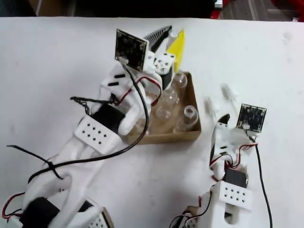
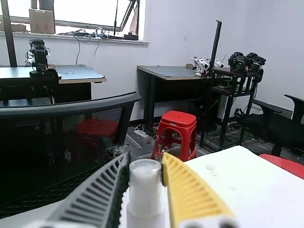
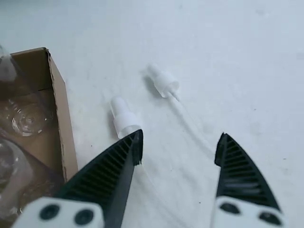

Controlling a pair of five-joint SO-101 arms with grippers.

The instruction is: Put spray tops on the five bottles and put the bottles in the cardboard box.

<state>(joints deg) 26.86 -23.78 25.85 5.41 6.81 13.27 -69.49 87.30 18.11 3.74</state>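
Matt brown cardboard box [image 1: 166, 137], clear glossy plastic bottles [image 1: 189, 114], white plastic spray tops [image 3: 124, 116], ribbed plastic jaws

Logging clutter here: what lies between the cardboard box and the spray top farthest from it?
The other loose spray top lies on the table between the cardboard box and the farther spray top, as the right wrist view shows.

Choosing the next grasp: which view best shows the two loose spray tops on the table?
The right wrist view: both spray tops lie apart, close ahead of the open right gripper. The high view shows them small, beside the cardboard box. The left wrist view faces the room.
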